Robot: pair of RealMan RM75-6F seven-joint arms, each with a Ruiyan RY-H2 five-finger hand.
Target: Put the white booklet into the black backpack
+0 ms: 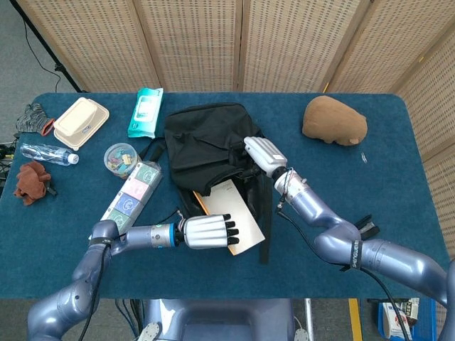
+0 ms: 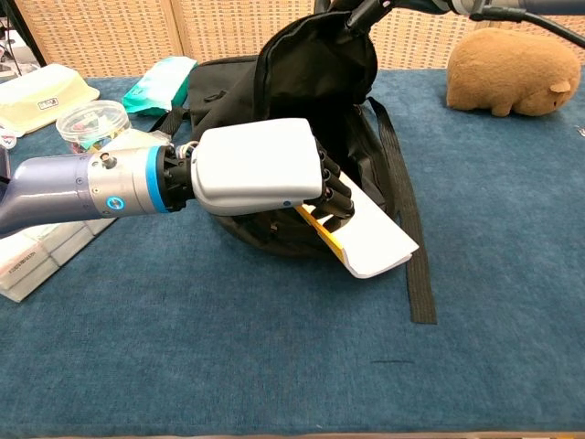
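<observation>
Head view, left hand: the left hand point(image 1: 206, 232) holds the white booklet point(image 1: 234, 217) by its near edge, fingers closed over the cover.
Head view, booklet: its far end lies in the mouth of the black backpack point(image 1: 206, 145), the rest held up by the left hand.
Head view, right hand: the right hand point(image 1: 261, 154) grips the backpack's opening edge.
Head view, others: a brown plush toy point(image 1: 334, 121) sits at the far right.
Chest view, left hand: the left hand point(image 2: 260, 166) pinches the booklet point(image 2: 375, 240), tilted.
Chest view, backpack: the backpack point(image 2: 315, 82) has its flap lifted; the right hand is mostly outside the picture.
</observation>
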